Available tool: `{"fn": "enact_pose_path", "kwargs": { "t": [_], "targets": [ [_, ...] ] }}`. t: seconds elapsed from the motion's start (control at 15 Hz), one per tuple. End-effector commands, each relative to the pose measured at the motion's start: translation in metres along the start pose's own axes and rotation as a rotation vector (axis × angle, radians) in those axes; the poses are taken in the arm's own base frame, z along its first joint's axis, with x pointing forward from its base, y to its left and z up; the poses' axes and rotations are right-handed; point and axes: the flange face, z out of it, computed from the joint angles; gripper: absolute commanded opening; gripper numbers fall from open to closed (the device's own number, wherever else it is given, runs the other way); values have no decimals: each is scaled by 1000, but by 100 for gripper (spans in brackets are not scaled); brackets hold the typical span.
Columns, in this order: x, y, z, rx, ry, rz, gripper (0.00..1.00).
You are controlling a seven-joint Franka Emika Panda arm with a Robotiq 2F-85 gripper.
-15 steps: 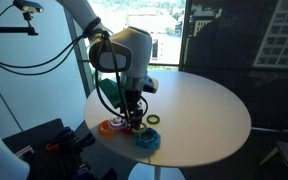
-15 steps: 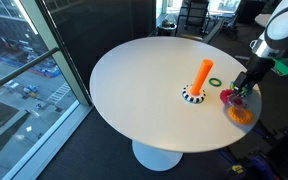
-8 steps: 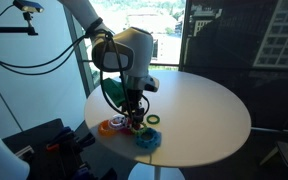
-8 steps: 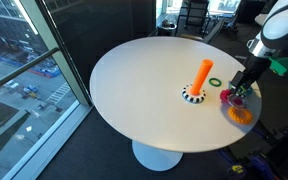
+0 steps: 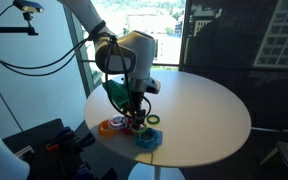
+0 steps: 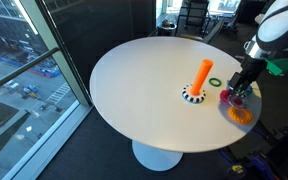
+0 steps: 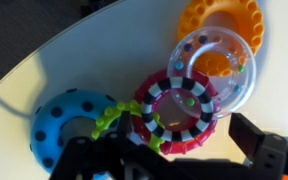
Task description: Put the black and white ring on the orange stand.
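- My gripper [image 5: 134,119] is right down at the near edge of the table [image 5: 199,110], left of centre in an exterior view, hanging over a cluster of toy rings.
- In the wrist view my fingers [image 7: 269,150] are spread wide, one dark shape at the lower left and one at the lower right, clamped on nothing.
- The black and white ring [image 7: 179,112] lies flat between them, just right of centre, with a red rim round its checked band. Whether a pad touches it, I cannot tell.
- A clear ring [image 7: 210,58] with small beads inside overlaps it at the upper right.
- The clear ring in turn overlaps the orange ring [image 7: 224,22] at the top edge.
- The blue ring [image 7: 66,125], dark-spotted, is at the lower left, and a string of green beads [image 7: 119,115] runs from it to the black and white ring.
- The stand [image 6: 205,74] is upright, right of centre in an exterior view, well apart from my gripper and nearer the table's middle.
- A thin green ring [image 6: 215,82] lies just right of the stand.
- A black-and-white patterned disc [image 6: 192,96] sits at the stand's foot.
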Motion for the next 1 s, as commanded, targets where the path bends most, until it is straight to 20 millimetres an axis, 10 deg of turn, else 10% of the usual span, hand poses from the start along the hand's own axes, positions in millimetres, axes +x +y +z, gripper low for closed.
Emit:
{"fn": "enact_pose_path", "kwargs": {
  "t": [0.0, 0.33, 0.93],
  "targets": [
    [7, 2, 0, 14, 17, -1, 89],
    [10, -2, -6, 16, 23, -5, 42],
    [6, -5, -53, 0, 88, -5, 41]
  ]
}}
